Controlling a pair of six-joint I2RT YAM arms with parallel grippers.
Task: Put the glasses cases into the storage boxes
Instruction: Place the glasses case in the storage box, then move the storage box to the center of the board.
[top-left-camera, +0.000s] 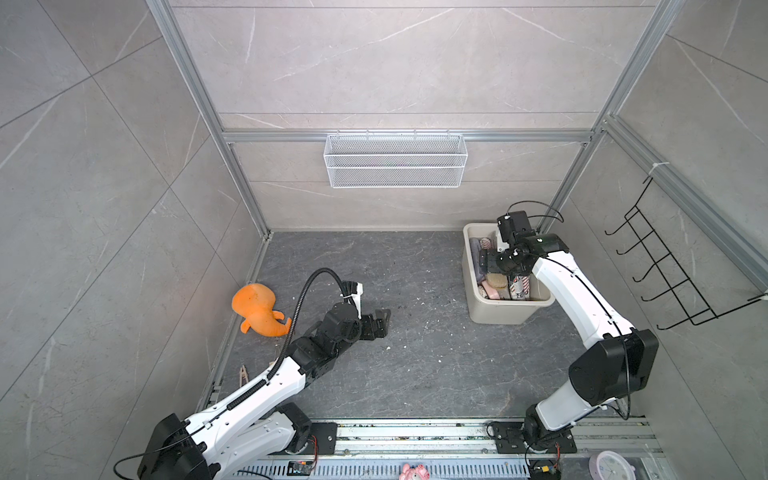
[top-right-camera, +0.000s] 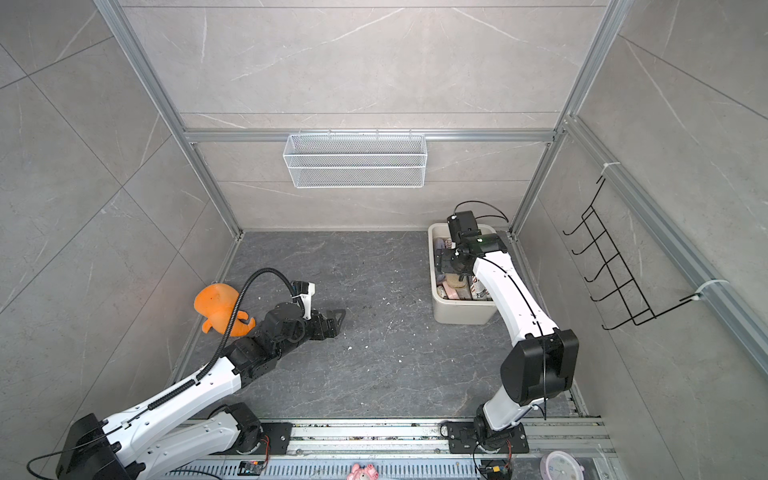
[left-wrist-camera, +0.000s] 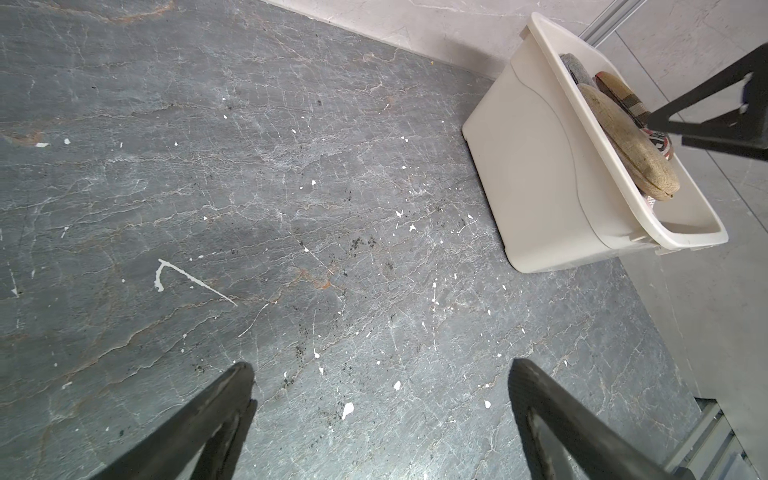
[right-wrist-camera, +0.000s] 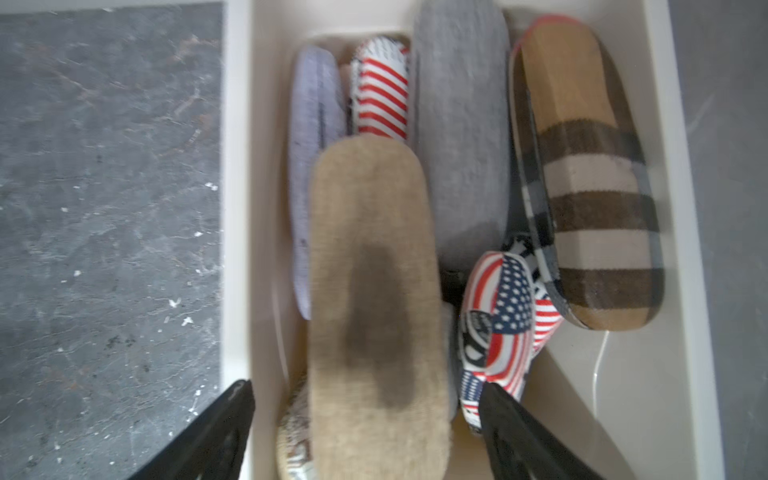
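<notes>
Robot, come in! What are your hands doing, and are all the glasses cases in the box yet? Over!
Left gripper open, empty, over bare floor. Right gripper open above tan case in box. No cases visible on floor. Nothing blocking.

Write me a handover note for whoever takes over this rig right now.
Left gripper: open, empty, well above the dark stone table.
Right gripper: open above the cream-white plastic tub, with the tan woven glasses case lying between its fingers, apparently just released.
Done: every visible case is in the tub, including the grey felt case and brown plaid case.
Left: no cases visible on the table; finish the right gripper's work at the tub, then retract the right arm.
</notes>
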